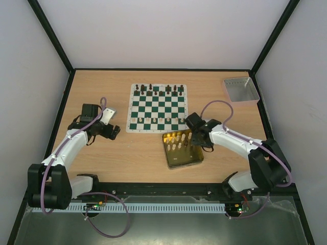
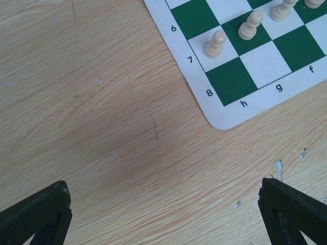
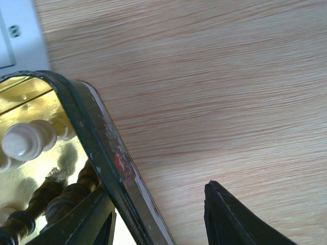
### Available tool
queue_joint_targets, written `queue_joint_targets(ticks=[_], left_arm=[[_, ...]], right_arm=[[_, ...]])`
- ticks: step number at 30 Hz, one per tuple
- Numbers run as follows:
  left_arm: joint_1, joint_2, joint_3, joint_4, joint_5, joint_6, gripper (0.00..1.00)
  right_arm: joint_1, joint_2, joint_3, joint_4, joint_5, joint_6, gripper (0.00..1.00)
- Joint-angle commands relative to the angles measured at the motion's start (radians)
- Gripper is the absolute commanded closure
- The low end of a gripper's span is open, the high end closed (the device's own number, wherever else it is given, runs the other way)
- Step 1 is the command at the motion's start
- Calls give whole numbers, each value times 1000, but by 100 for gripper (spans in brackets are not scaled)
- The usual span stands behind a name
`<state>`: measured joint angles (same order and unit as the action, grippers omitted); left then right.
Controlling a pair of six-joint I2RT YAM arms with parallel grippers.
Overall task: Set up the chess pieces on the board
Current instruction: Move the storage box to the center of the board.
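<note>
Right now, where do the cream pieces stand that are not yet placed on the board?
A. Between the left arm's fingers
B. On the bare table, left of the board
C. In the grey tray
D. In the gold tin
D: several cream pieces stand upright inside the gold tin, which lies on the table just off the near edge of the board.

The board [image 1: 157, 108] is checked green and white with a white border, lying on a pale, wood-grained tabletop [image 1: 102, 87]. Some chess pieces are cream [image 2: 215, 44], others dark brown [image 3: 71, 193]. The tin [image 1: 190, 159] shines gold inside, and the tray [image 1: 240, 90] is grey.
</note>
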<state>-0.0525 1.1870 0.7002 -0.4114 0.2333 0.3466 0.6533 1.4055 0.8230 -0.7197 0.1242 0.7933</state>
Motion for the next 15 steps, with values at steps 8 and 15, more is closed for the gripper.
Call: queue_joint_targets(ticks=[8, 15], left_arm=[[-23, 6, -9, 14, -12, -16, 0], [-29, 9, -13, 34, -17, -20, 0]], right_arm=[[-253, 15, -17, -4, -42, -53, 51], [-405, 6, -10, -16, -43, -67, 46]])
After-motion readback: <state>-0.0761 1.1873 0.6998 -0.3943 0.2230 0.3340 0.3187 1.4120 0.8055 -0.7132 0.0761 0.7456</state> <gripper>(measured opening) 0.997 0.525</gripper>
